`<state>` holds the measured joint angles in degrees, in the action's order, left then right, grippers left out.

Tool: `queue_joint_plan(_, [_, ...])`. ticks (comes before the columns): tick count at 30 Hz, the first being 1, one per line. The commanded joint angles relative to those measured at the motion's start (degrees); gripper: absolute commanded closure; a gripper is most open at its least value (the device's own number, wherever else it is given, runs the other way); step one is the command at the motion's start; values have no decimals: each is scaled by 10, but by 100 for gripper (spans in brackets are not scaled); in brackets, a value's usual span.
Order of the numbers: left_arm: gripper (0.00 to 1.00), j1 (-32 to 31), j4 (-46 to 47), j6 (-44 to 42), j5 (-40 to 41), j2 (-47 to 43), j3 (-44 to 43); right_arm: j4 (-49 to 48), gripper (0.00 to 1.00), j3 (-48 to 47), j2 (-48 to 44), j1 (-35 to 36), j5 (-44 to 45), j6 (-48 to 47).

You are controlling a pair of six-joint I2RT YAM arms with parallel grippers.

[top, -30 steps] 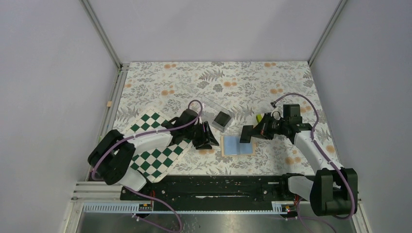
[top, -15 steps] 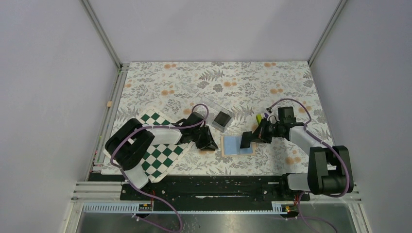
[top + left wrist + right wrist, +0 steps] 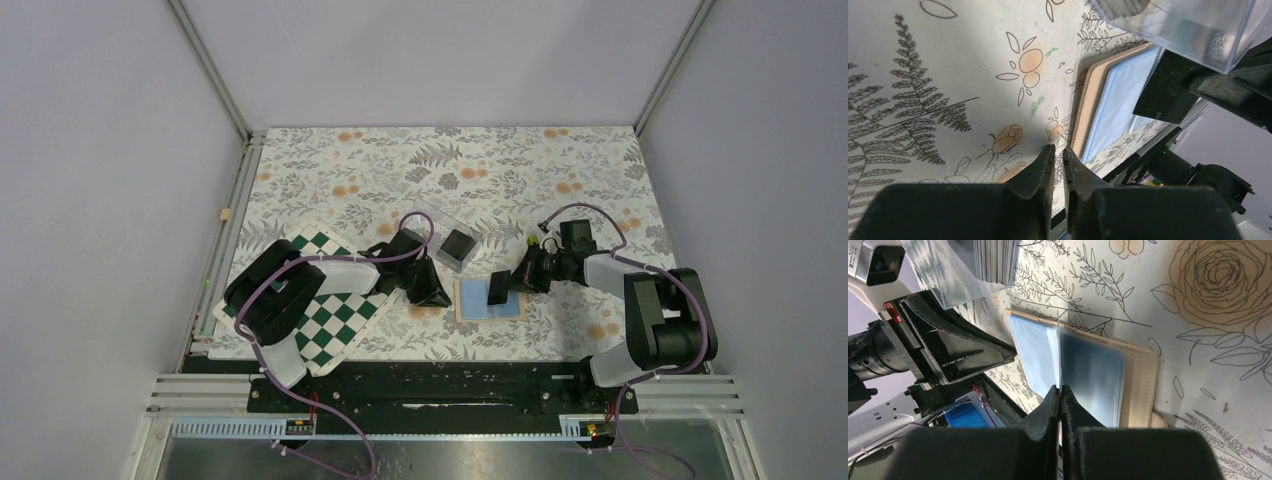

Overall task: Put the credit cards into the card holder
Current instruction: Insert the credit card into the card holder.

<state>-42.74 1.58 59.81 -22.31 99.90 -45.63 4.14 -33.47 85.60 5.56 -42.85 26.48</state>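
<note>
Card holder [image 3: 478, 303] lies open and flat on the worktop [image 3: 500, 170], light blue lining up, close to the near edge and a little right of mid-width. One credit card [image 3: 499, 288] stands on edge over the lining, roughly at the fold. Whether its lower edge touches the blue surface cannot be told. Right gripper [image 3: 514, 279] reaches in from the holder's right side, its fingers pressed together on this card. In the right wrist view the card shows only as a thin line running out from between the fingertips, across the holder's middle. Left gripper [image 3: 1057, 155] sits low at the holder's left edge, its tips just beside the tan rim. Its fingers are nearly together, with a slim gap between them and nothing in it. Contact between its tips and the rim cannot be told. Clear plastic box [image 3: 437, 222] lies just beyond the holder toward the worktop's centre, set diagonally. A stack of dark cards [image 3: 458, 244] sits inside at its nearer end. Green-and-white chequered board [image 3: 330, 320] occupies the near-left corner, partly under the left arm. Small yellow-green object [image 3: 531, 242] lies just beyond the right wrist, mostly hidden.
</note>
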Motion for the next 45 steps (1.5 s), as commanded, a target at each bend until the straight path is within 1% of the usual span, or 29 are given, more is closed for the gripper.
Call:
queue_joint_plan(1, [89,-3,10,-3,1,10,-21,-30,100,-16,10,9,14,-3])
queue_joint_plan(7, [89,-3,9,-3,-4,22,-28,-56,100,-11,29,17,1,-1])
queue_joint_plan(12, [90,-4,8,-4,-9,28,-33,-48,100,-18,37,27,1,-3])
queue_joint_plan(20, [95,-4,4,-5,-8,36,-37,-45,100,-9,21,41,3,13])
queue_joint_plan(27, [96,-4,-14,-16,-2,44,-50,13,100,-4,3,41,4,11])
queue_joint_plan(34, [96,-4,-15,-22,0,46,-55,38,100,0,0,41,-14,12])
queue_joint_plan(37, [97,-4,-29,-25,2,47,-58,52,100,0,2,41,-12,11])
queue_joint_plan(45, [97,-7,-35,-32,-1,53,-66,65,100,-19,34,43,-23,0])
